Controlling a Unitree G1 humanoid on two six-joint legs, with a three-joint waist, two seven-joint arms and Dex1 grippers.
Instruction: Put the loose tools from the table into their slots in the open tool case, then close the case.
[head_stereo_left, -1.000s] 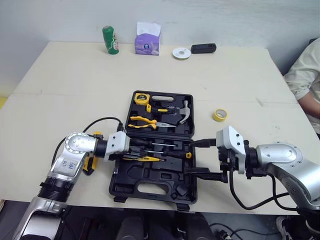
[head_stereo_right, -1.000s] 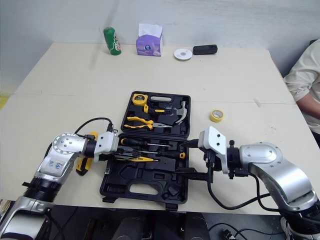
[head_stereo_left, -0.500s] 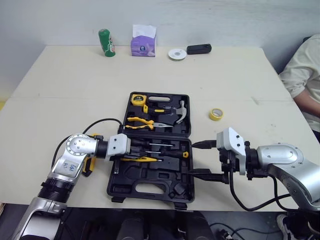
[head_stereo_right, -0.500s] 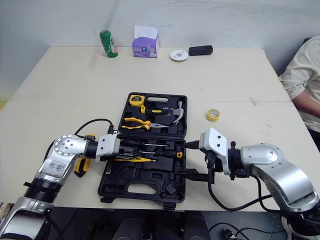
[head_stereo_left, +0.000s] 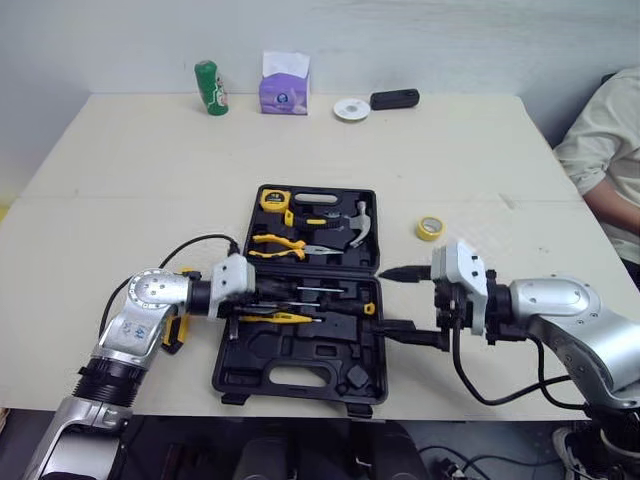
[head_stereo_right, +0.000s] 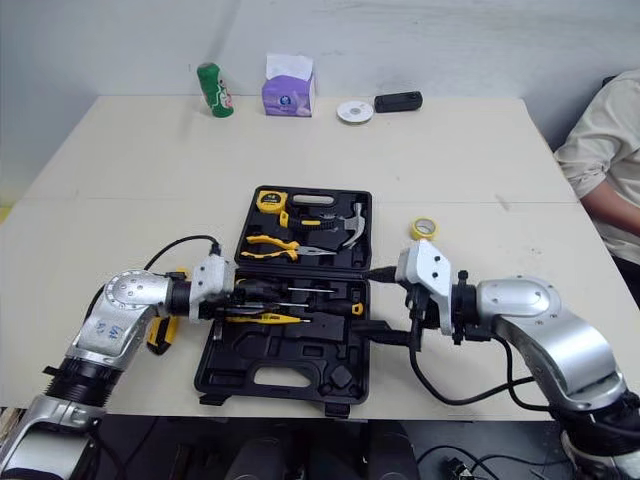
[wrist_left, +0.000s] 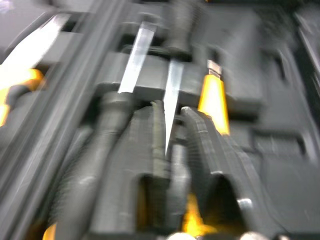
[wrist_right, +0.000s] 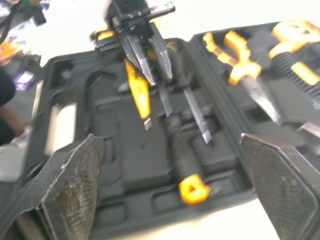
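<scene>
Right gripper (head_stereo_left: 380, 298): two black fingers spread wide, holding nothing, set at the right edge of the nearer half of the black moulded plastic tool case (head_stereo_left: 300, 372), one finger level with the hinge line and one lower down. Left gripper (wrist_right: 157, 79): reaches in over the left edge of the same half, above the screwdriver row; whether it grips anything cannot be told. Case: lies open and flat near the front middle of the cream table (head_stereo_left: 120, 200). Nearer half holds black-handled steel screwdrivers (head_stereo_left: 322, 291), a slim yellow-handled driver (head_stereo_left: 275, 318) and a black handle with a yellow end cap (head_stereo_left: 360, 309), with empty moulded recesses below them. Farther half holds a yellow tape measure (head_stereo_left: 276, 198), yellow-handled pliers (head_stereo_left: 275, 241) and a steel-headed hammer (head_stereo_left: 360, 222). Loose items: a yellow-and-black tool (head_stereo_left: 179, 330) on the table just left of the case, partly under the left arm; a yellow tape roll (head_stereo_left: 430, 228) to the right of the case. Far edge of the table: a green can (head_stereo_left: 210, 88), a purple tissue box (head_stereo_left: 283, 90), a white disc (head_stereo_left: 352, 109) and a black oblong device (head_stereo_left: 394, 98). Right margin: a person's pale sleeve (head_stereo_left: 610, 150).
</scene>
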